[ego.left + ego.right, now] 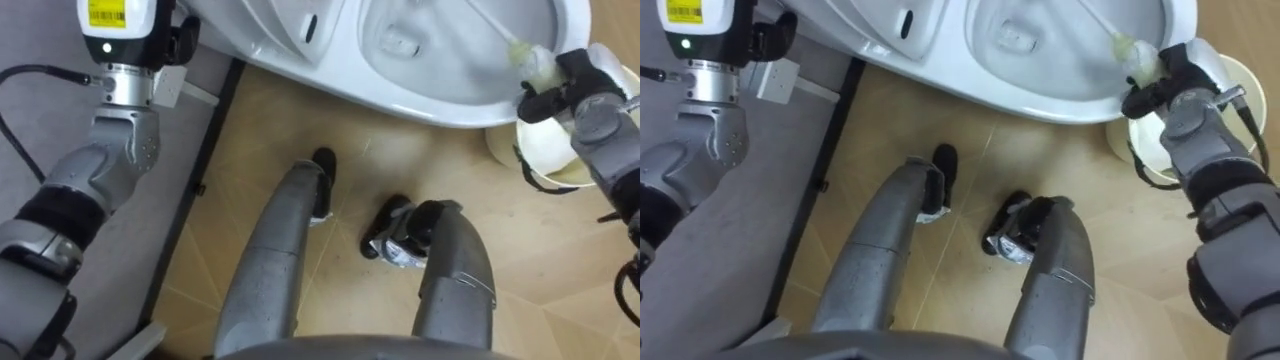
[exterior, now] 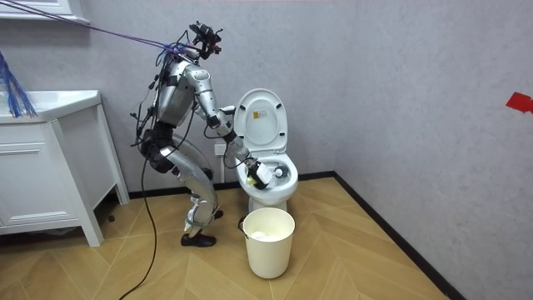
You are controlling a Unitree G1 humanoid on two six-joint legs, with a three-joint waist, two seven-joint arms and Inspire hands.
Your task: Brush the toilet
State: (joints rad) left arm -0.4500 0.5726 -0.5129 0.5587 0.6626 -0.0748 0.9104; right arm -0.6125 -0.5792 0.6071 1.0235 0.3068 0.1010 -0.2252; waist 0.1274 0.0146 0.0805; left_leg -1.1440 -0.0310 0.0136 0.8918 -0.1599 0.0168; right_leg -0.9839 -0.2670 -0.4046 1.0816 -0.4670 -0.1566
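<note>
Upper right of the eye view: right hand (image 1: 575,88) curled tight round slim white brush (image 1: 492,27), slanting into glossy oval toilet (image 1: 440,98) bowl | below it: round white bin (image 1: 548,155) | upper left: left hand (image 1: 125,28), grip cannot be told

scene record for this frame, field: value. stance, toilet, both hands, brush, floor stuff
stance: standing bent forward over the toilet
toilet: lid up, bowl open
right hand: curled round the toilet brush at the bowl's rim
brush: shaft angled into the bowl
left hand: up beside the toilet's outer wall
floor: white bin next to the toilet, below the right hand
</note>
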